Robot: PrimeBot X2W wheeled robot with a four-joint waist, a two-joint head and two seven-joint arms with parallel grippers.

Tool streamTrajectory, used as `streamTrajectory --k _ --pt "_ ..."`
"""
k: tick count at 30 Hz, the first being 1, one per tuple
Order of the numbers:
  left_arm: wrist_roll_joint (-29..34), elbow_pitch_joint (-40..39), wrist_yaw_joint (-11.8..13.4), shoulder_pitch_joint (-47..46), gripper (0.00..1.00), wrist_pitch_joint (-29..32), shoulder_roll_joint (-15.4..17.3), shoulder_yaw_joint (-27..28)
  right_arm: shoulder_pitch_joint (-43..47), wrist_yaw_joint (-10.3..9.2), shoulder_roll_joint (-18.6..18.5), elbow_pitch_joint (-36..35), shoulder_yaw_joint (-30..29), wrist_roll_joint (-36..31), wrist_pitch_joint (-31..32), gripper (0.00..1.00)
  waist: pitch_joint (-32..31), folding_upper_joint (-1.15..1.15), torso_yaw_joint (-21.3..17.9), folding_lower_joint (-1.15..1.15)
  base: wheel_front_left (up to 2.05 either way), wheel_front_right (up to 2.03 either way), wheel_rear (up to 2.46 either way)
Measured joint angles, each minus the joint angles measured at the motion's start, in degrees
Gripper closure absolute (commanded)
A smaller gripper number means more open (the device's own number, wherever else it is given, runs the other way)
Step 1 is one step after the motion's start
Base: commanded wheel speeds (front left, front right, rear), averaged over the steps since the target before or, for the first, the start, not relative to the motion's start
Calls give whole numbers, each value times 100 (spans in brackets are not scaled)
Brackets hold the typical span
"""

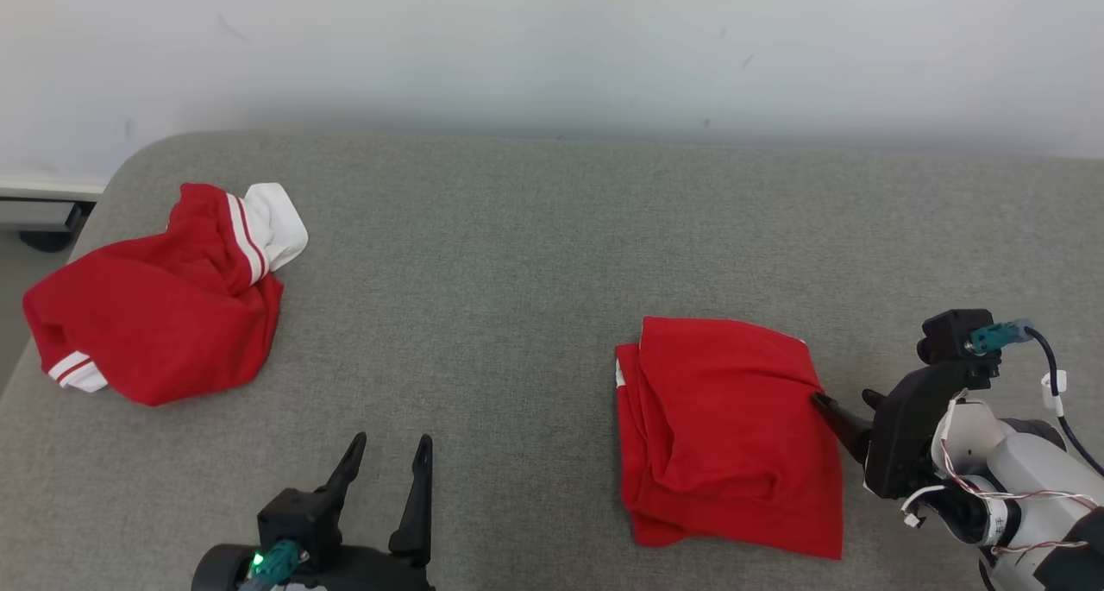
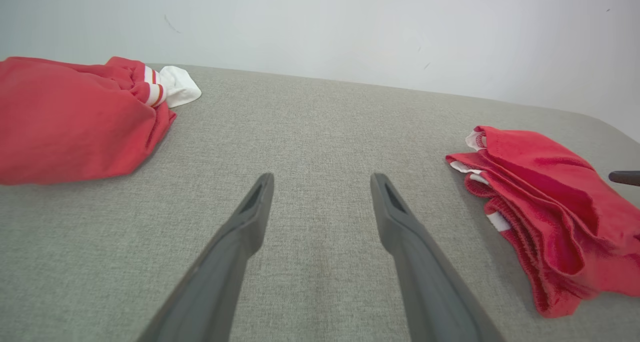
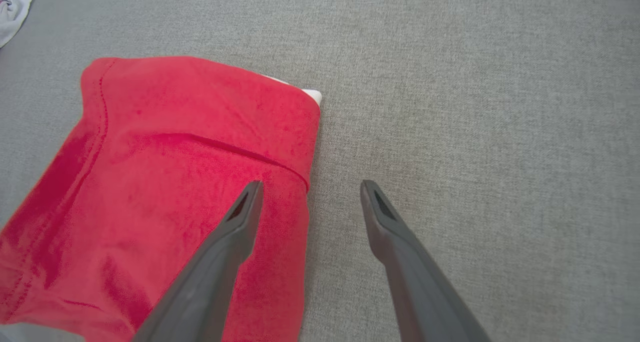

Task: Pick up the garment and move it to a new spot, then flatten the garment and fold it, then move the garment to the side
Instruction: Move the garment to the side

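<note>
One grey surface [image 1: 517, 254], fabric-covered, rounded at the far left corner, backed by one pale wall [image 1: 552, 39].

Two red garments on it, well apart. On the left, one crumpled garment [image 1: 155, 315], heaped loosely, with white sleeve ends and red-and-white striped bands at the top and at the lower left edge. Right of centre, one folded garment [image 1: 733, 436], a roughly square stack of several layers lying flat, with slivers of white trim at the left edge and the far right corner. Stacked hems plain in the left wrist view.

Two grippers, each with two long dark fingers. Right gripper [image 1: 841, 397] at the lower right, angled leftward toward the folded garment, fingers spread wide and gripping nothing. In the right wrist view, one finger over the red cloth just inside its right edge, the other over bare grey fabric beside it. Cannot tell whether the tips press on the cloth or sit just above it.

Left gripper [image 1: 391, 443] at the lower left, fingers pointing up the head view, likewise spread wide and empty, over bare fabric between the two garments and apart from both.
</note>
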Motion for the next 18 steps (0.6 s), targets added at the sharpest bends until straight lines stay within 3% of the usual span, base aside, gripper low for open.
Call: streamTrajectory --k 16,17,18 --pt "-1 78 -4 -205 0 24 -65 -66 -201 57 388 786 99 -4 11 0 170 0 245 0 0 0 0" --pt "-1 89 -4 -206 0 24 -68 -68 -230 65 412 814 114 -3 22 16 171 0 252 0 0 0 0" --pt "-1 105 -4 -207 0 24 -71 -70 -243 107 433 864 127 -2 56 53 171 0 259 0 0 0 0"
